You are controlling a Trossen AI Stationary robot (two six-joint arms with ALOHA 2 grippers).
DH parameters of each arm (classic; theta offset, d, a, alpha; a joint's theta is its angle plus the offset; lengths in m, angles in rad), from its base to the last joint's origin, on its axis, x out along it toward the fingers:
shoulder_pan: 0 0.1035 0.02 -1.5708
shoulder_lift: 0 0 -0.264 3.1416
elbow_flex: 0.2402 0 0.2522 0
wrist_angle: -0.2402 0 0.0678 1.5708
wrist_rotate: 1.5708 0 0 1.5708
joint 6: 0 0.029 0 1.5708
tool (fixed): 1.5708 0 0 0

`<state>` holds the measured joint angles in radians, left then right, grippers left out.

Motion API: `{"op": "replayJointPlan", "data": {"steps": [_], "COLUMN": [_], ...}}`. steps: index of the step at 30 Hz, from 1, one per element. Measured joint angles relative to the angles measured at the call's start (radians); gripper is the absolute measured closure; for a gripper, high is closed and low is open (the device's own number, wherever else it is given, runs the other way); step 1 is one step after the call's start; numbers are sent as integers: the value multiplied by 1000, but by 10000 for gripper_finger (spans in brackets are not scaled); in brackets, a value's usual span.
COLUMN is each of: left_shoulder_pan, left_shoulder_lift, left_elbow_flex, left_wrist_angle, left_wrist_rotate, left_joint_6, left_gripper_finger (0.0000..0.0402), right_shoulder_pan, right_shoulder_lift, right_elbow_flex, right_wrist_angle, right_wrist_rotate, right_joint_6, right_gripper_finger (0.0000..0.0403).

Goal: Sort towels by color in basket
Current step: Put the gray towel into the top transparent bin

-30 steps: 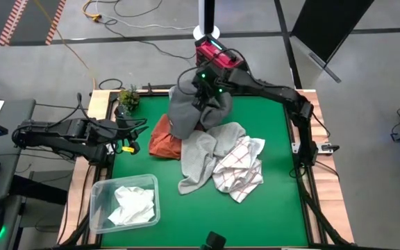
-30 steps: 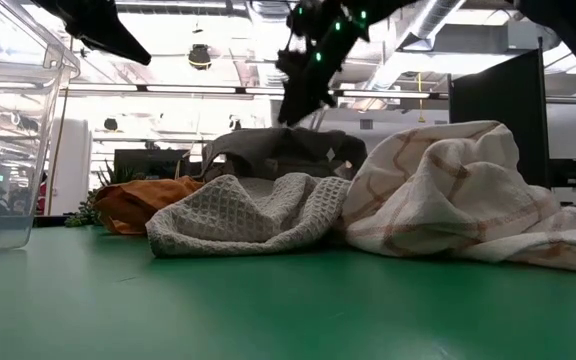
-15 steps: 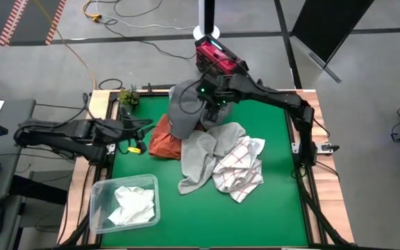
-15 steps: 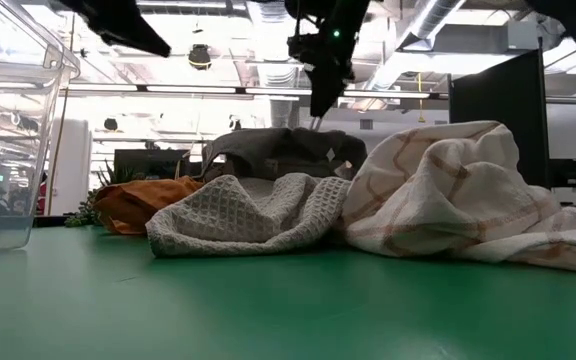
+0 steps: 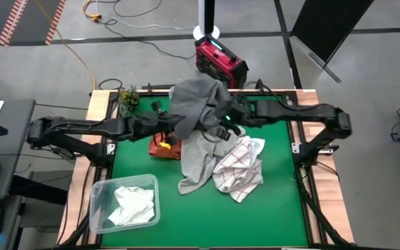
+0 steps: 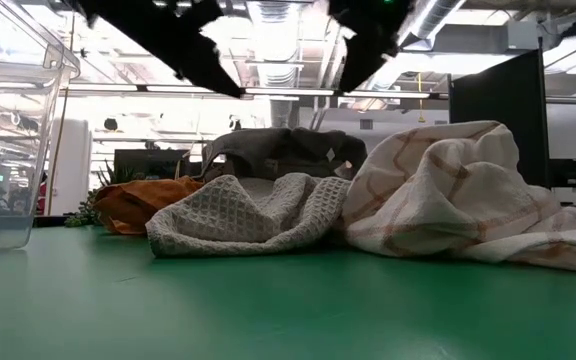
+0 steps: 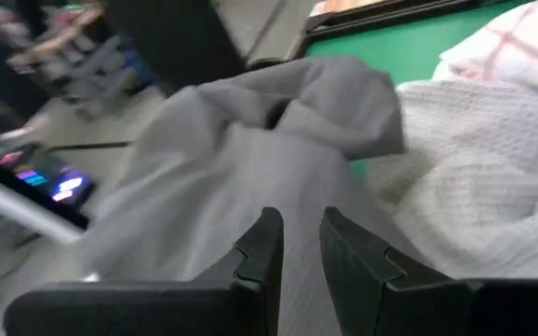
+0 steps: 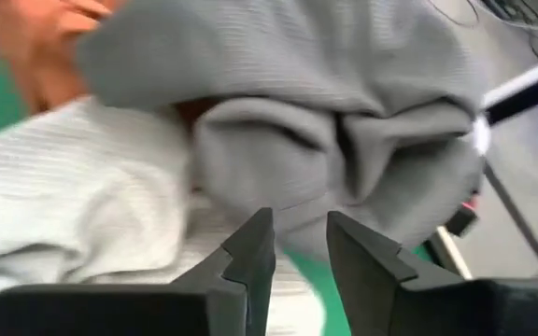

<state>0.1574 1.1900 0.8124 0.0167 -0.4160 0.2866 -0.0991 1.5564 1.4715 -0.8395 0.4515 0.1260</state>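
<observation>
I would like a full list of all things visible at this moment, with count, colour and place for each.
dark grey towel: 1, dark grey, far middle of the table, on top of the pile
orange towel: 1, rust orange, partly under the dark grey towel
light grey towel: 1, light grey waffle weave, table centre
checked towel: 1, white with red grid lines, right of the light grey towel
white towel: 1, white, inside the basket
basket: 1, clear plastic, near left corner
plant: 1, green, far left corner
table: 1, green top with wooden edge
red device: 1, red and black, on the floor beyond the table
left gripper: 1, dark, narrow gap, over the dark grey towel
right gripper: 1, dark, narrow gap, facing the dark grey towel
</observation>
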Motion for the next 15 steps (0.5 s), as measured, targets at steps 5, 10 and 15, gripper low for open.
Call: {"op": "replayJointPlan", "data": {"steps": [5,10,15], "left_shoulder_pan": [128,223,281], "left_shoulder_lift": [74,139,223], "left_elbow_flex": [2,47,109], "left_wrist_angle": [122,117,117], "left_wrist_rotate": [169,234,335], "left_joint_6": [16,21,23], "left_gripper_finger": [350,369,384], "right_shoulder_pan": [75,158,230], "right_shoulder_lift": [-104,-151,-159], "right_elbow_flex": [-155,-221,-252], "right_wrist_angle": [147,222,293], "right_wrist_rotate": [29,170,247], "right_joint_6": [54,100,113], "right_gripper_finger": [275,275,275]}}
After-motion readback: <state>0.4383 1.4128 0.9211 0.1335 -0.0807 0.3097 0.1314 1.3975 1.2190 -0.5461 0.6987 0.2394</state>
